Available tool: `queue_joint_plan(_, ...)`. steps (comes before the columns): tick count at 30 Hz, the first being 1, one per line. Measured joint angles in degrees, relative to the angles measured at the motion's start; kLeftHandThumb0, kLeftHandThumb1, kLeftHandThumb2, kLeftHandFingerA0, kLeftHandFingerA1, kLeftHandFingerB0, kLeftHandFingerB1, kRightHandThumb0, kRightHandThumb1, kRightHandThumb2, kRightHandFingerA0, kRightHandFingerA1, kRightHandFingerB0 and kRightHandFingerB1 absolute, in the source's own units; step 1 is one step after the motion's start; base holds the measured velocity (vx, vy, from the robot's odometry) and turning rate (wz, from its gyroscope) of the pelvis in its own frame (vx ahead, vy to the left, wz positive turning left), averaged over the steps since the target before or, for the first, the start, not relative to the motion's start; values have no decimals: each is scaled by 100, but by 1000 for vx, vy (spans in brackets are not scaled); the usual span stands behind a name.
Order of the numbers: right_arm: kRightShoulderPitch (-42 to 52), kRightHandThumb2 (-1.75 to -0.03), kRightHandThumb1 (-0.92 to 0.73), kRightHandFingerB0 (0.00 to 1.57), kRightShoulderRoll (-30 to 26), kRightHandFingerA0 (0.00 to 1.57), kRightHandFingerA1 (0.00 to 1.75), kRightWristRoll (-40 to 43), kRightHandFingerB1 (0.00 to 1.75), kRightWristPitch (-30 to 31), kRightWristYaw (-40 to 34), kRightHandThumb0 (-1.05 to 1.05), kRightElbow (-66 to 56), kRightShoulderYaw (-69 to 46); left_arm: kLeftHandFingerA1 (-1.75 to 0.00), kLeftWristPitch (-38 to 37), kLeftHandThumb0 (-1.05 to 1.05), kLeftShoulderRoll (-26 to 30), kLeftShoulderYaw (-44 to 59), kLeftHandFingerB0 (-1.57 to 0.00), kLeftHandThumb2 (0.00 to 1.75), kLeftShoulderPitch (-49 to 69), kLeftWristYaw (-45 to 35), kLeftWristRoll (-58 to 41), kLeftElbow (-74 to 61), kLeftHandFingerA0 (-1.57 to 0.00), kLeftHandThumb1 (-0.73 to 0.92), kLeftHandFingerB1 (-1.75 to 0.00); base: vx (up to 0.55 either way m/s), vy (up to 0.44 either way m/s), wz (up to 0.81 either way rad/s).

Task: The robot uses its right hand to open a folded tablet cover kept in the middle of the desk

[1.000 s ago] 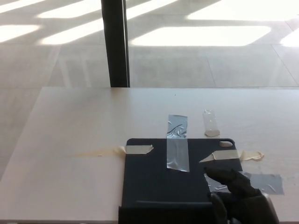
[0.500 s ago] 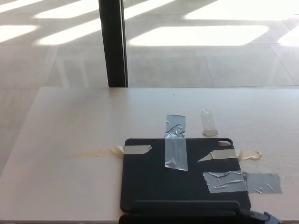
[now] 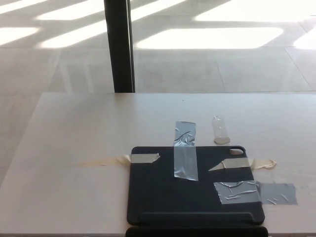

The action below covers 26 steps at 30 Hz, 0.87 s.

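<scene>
Lying flat on the table (image 3: 74, 128), one open cover (image 3: 168, 192) is taped by four strips; no fingers are seen.

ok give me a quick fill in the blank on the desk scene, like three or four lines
1. The dark tablet cover lies ____ on the desk.
2. The silver tape strip crosses the cover's ____ edge.
3. The number of robot hands in view is ____.
4. The small clear tape piece sticks only to the ____.

Missing words: flat; far; zero; desk
</scene>
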Motion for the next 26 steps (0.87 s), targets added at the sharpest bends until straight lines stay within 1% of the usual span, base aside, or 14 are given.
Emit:
queue_joint_plan(3,-269,-71,-92,50,-149,80,46,211,38,192,26,-88,-91,-556,-75,0,-92,0,1,-46,72,1,0,0,0,-71,92,-61,0,0,0)
queue_joint_plan(4,-377,-87,-79,50,-212,74,53,271,44,243,27,-90,-95,-733,-75,0,-92,0,1,-46,72,1,0,0,0,-70,92,-62,0,0,0)
queue_joint_plan(5,-512,-75,-92,43,-290,69,45,337,35,295,27,-86,-89,-931,-76,0,-93,0,1,-46,71,1,0,0,0,-71,92,-62,0,0,0)
queue_joint_plan(9,-977,-74,-92,37,-713,64,45,498,35,382,24,-82,80,-1594,-78,0,-94,0,1,-47,70,1,0,0,0,-77,92,-63,0,0,0)
queue_joint_plan(13,-1331,-69,-92,40,-1283,69,50,600,38,373,7,-76,535,-2350,-78,0,-94,0,3,-46,71,6,0,0,1,-74,92,-63,0,0,0)
queue_joint_plan(15,-1436,-67,-90,43,-1554,83,55,609,40,332,-25,-80,880,-2701,-76,0,-92,1,5,-47,72,14,0,0,2,-74,92,-63,0,0,0)
queue_joint_plan(18,-1476,-71,-92,36,-1867,77,61,597,38,204,-119,-85,1469,-3155,-76,0,-92,1,5,-47,71,19,0,0,2,-74,92,-62,0,0,0)
queue_joint_plan(19,-1463,-111,-76,31,-1940,69,66,593,50,151,-150,-84,1669,-3267,-77,0,-93,1,5,-46,70,20,0,1,3,-74,92,-63,0,0,0)
queue_joint_plan(20,-1450,-85,-81,40,-1997,82,74,592,46,107,-175,-87,1851,-3358,-78,0,-93,1,5,-46,71,20,0,1,4,-76,92,-63,0,0,0)
queue_joint_plan(22,-1408,-85,-81,40,-2098,82,74,586,46,-5,-250,-87,2301,-3524,-78,0,-93,1,5,-46,71,26,0,0,4,-76,92,-63,0,0,0)
queue_joint_plan(23,-1393,-120,-77,79,-2122,89,84,585,98,-58,-283,-71,2505,-3585,-79,0,-92,1,5,-45,71,28,0,1,5,-76,92,-63,0,0,0)
queue_joint_plan(24,-1378,-74,-92,56,-2145,84,74,583,71,-111,-323,-82,2707,-3630,-78,0,-92,1,5,-44,72,32,0,1,5,-75,92,-62,0,0,0)
queue_joint_plan(25,-1368,-72,-92,54,-2162,79,76,581,54,-149,-355,-85,2860,-3657,-79,0,-92,1,5,-45,72,33,0,1,5,-76,92,-63,0,0,0)
queue_joint_plan(26,-1356,-72,-92,54,-2181,79,76,580,54,-203,-401,-85,3073,-3688,-79,0,-92,1,5,-45,72,38,0,1,6,-76,92,-63,0,0,0)
